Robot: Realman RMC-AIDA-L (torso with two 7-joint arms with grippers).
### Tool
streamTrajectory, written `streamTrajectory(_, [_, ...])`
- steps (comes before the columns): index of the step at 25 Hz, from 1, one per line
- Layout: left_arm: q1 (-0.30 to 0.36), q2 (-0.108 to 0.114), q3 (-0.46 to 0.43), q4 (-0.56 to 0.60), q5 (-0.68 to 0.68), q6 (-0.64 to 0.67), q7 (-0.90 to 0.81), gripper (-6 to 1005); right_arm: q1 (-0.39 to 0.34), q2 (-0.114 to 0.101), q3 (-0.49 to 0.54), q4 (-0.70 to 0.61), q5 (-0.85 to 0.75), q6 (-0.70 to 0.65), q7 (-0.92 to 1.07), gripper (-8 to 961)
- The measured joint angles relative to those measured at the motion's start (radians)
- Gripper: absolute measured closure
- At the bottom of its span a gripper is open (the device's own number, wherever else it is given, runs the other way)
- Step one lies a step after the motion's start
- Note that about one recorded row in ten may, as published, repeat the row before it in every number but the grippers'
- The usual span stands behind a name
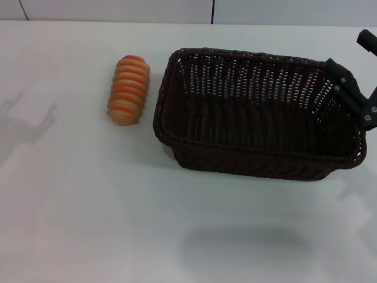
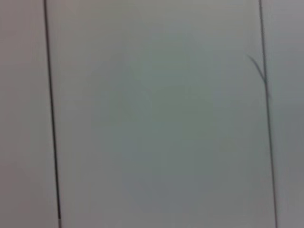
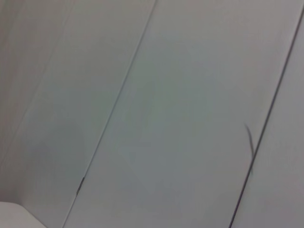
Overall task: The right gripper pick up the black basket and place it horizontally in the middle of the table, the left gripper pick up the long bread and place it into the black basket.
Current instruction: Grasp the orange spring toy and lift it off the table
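The black basket, a large dark woven one, lies lengthwise across the middle and right of the white table. A faint shadow falls on the table in front of it. My right gripper reaches in from the right edge, and its black fingers are open above the basket's right-end rim. The long bread, orange with pale stripes, lies on the table just left of the basket, apart from it. My left gripper is out of view. Both wrist views show only pale wall panels.
A pale wall with dark panel seams runs behind the table's far edge. Arm shadows fall on the table at the far left. Bare tabletop stretches along the front and left.
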Motion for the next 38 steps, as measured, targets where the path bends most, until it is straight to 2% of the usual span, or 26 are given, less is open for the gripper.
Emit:
streamTrajectory(4, [-0.002, 0.000, 0.003, 0.031, 0.023, -0.005, -0.015, 158, -0.069, -0.002, -0.007, 0.041, 0.037, 0.023, -0.104, 415])
streamTrajectory(7, [-0.020, 0.000, 0.004, 0.050, 0.030, -0.021, -0.038, 159, -0.161, 0.001, 0.036, 0.005, 0.170, 0.114, -0.201, 415])
streamTrajectory(8, [-0.029, 0.001, 0.001, 0.058, 0.031, -0.027, -0.051, 159, -0.161, 0.001, 0.036, 0.005, 0.170, 0.114, -0.201, 415])
streamTrajectory(11, [-0.043, 0.001, 0.003, 0.090, 0.032, -0.047, -0.082, 159, -0.220, 0.005, 0.099, -0.055, 0.280, 0.157, -0.222, 415])
streamTrajectory(12, [-0.048, 0.001, 0.009, 0.125, 0.036, -0.069, -0.101, 159, -0.250, 0.007, 0.160, -0.102, 0.331, 0.183, -0.232, 415])
streamTrajectory(15, [-0.056, 0.001, 0.023, 0.180, 0.081, -0.109, -0.139, 159, -0.269, 0.008, 0.281, -0.184, 0.388, 0.237, -0.226, 415])
streamTrajectory(16, [-0.056, 0.001, 0.023, 0.180, 0.081, -0.109, -0.139, 159, -0.269, 0.008, 0.281, -0.184, 0.388, 0.237, -0.226, 415])
streamTrajectory(17, [-0.062, 0.001, 0.030, 0.202, 0.107, -0.128, -0.158, 159, -0.271, 0.008, 0.353, -0.224, 0.399, 0.265, -0.215, 415])
streamTrajectory(21, [-0.070, 0.001, 0.040, 0.230, 0.148, -0.158, -0.193, 159, -0.271, 0.008, 0.417, -0.245, 0.399, 0.279, -0.211, 415])
streamTrajectory(22, [-0.107, 0.003, 0.052, 0.307, 0.322, -0.237, -0.392, 159, -0.270, 0.008, 0.439, -0.249, 0.396, 0.280, -0.211, 415])
streamTrajectory(25, [-0.134, 0.004, 0.051, 0.357, 0.463, -0.249, -0.563, 159, -0.268, 0.008, 0.448, -0.251, 0.394, 0.279, -0.211, 415])
streamTrajectory(26, [-0.149, 0.005, 0.046, 0.388, 0.546, -0.250, -0.673, 159, -0.267, 0.008, 0.450, -0.251, 0.393, 0.278, -0.211, 415])
streamTrajectory(27, [-0.180, 0.007, 0.040, 0.448, 0.710, -0.238, -0.879, 159, -0.266, 0.008, 0.454, -0.250, 0.386, 0.277, -0.210, 415])
streamTrajectory(28, [-0.180, 0.007, 0.040, 0.448, 0.710, -0.238, -0.879, 159, -0.266, 0.008, 0.454, -0.250, 0.386, 0.277, -0.210, 415])
streamTrajectory(29, [-0.199, 0.009, 0.037, 0.481, 0.813, -0.224, -0.983, 159, -0.265, 0.008, 0.457, -0.250, 0.381, 0.277, -0.210, 415])
streamTrajectory(30, [-0.199, 0.009, 0.037, 0.481, 0.813, -0.224, -0.983, 159, -0.265, 0.008, 0.460, -0.250, 0.376, 0.277, -0.209, 415])
streamTrajectory(31, [-0.262, 0.009, 0.038, 0.550, 1.068, -0.155, -1.214, 159, -0.265, 0.008, 0.461, -0.249, 0.371, 0.278, -0.208, 415])
streamTrajectory(32, [-0.312, 0.009, 0.037, 0.575, 1.224, -0.089, -1.341, 159, -0.266, 0.008, 0.462, -0.249, 0.366, 0.277, -0.207, 415])
streamTrajectory(33, [-0.312, 0.009, 0.037, 0.575, 1.224, -0.089, -1.341, 159, -0.266, 0.008, 0.462, -0.249, 0.366, 0.277, -0.207, 415])
streamTrajectory(36, [-0.447, 0.008, 0.037, 0.569, 1.469, 0.061, -1.530, 159, -0.270, 0.008, 0.462, -0.251, 0.362, 0.274, -0.207, 415])
streamTrajectory(37, [-0.490, 0.008, 0.034, 0.554, 1.514, 0.097, -1.562, 159, -0.270, 0.008, 0.462, -0.252, 0.355, 0.273, -0.206, 415])
streamTrajectory(38, [-0.490, 0.008, 0.034, 0.554, 1.514, 0.097, -1.562, 159, -0.270, 0.008, 0.462, -0.252, 0.355, 0.273, -0.206, 415])
